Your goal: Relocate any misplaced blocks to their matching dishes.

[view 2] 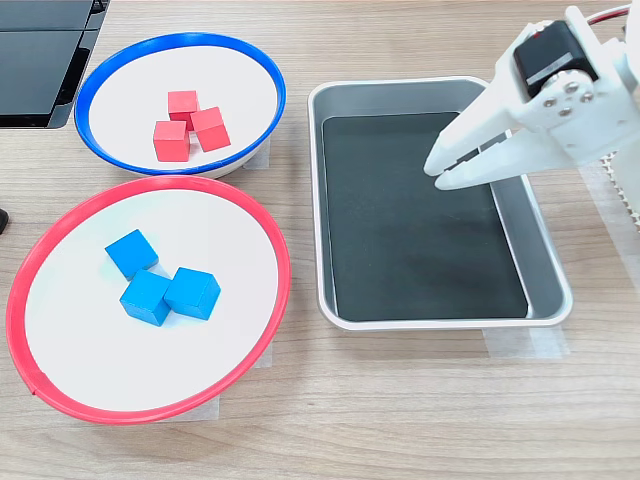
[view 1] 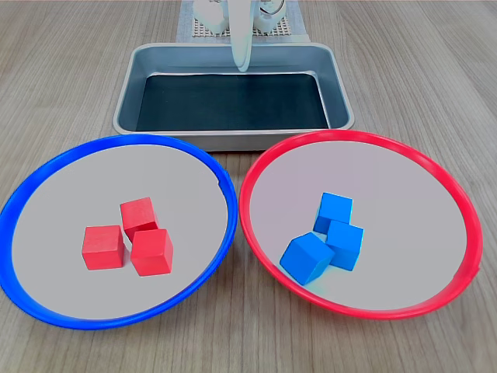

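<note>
Three red blocks [view 1: 128, 237] are seen clustered in the blue-rimmed plate [view 1: 46, 167], at the lower left of the first exterior view and at the upper left of the second exterior view. Two of them lie side by side and touching, with the third just behind them. Three blue blocks [view 1: 326, 237] are gathered in the red-rimmed plate [view 1: 458, 198], at the lower right of the first exterior view and the lower left of the second exterior view; in the second exterior view two of them are pressed together while the third sits just beside them, a little toward the upper left. Each colour of block is thus found in the plate of the other colour.

A grey metal tray [view 2: 335, 100] with a dark floor is placed on the wooden tabletop [view 2: 400, 400], beyond the plates in the first exterior view and to their right in the second exterior view. The white gripper [view 2: 437, 172] is held above the tray near its upper right part in the second exterior view, pointing toward the left of the frame. Its fingers [view 2: 470, 135] are seen slightly spread, with a narrow gap at the tips, and nothing is held between them. A dark flat object [view 2: 40, 60] occupies the upper left corner of the second exterior view.
</note>
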Tool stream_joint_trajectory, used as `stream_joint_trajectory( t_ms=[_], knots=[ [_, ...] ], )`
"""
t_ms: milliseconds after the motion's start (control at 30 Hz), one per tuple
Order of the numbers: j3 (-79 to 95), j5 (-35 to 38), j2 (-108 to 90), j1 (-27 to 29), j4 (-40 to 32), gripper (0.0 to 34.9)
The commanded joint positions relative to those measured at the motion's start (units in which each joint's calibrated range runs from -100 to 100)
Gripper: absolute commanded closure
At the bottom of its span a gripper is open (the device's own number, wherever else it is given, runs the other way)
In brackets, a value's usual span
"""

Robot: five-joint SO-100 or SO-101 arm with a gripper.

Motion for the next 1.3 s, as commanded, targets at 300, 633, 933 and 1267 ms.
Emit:
stream_joint_trajectory(
  t_ms=[300, 633, 933, 1267],
  knots=[
    [-39.3, 11.8, 38.2, -1.3, 2.6, 34.6],
    [-72.2, 29.4, 73.7, -7.2, 3.3, 34.6],
    [-89.8, 39.0, 96.7, -7.8, -1.4, 32.6],
    [-105.1, 39.4, 116.5, -8.5, -2.7, 17.2]
  ],
)
